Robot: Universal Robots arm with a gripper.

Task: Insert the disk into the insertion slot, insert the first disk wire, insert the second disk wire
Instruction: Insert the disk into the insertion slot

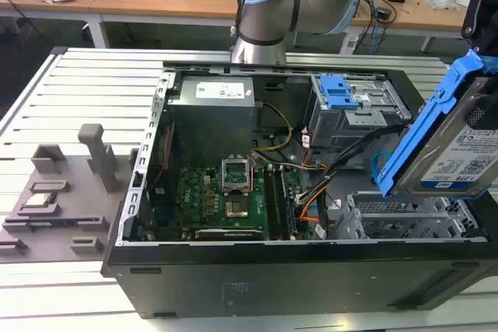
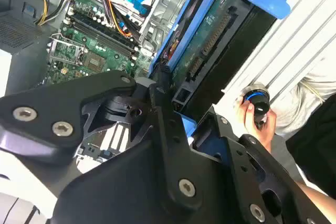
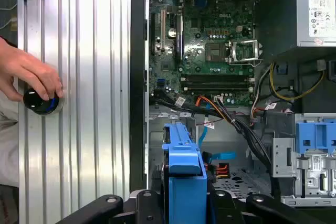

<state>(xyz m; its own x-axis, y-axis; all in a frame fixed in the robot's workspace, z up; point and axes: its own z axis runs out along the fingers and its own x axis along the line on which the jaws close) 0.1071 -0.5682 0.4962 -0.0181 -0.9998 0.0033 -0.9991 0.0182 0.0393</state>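
Over the open computer case [image 1: 233,289], on the exterior view's right, the gripper [image 3: 184,199] is clamped on the disk [image 1: 459,153]. It hangs tilted above the slot [image 1: 405,225], not seated. Beside the case, a person's hand [image 3: 29,74] holds a round knob [image 3: 38,102].

disk [image 1: 457,153] over insertion slot [image 1: 405,221], case [image 1: 272,285] on table [image 1: 93,83]

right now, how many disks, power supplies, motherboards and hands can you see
disk: 1
power supply: 1
motherboard: 1
hand: 1
total: 4
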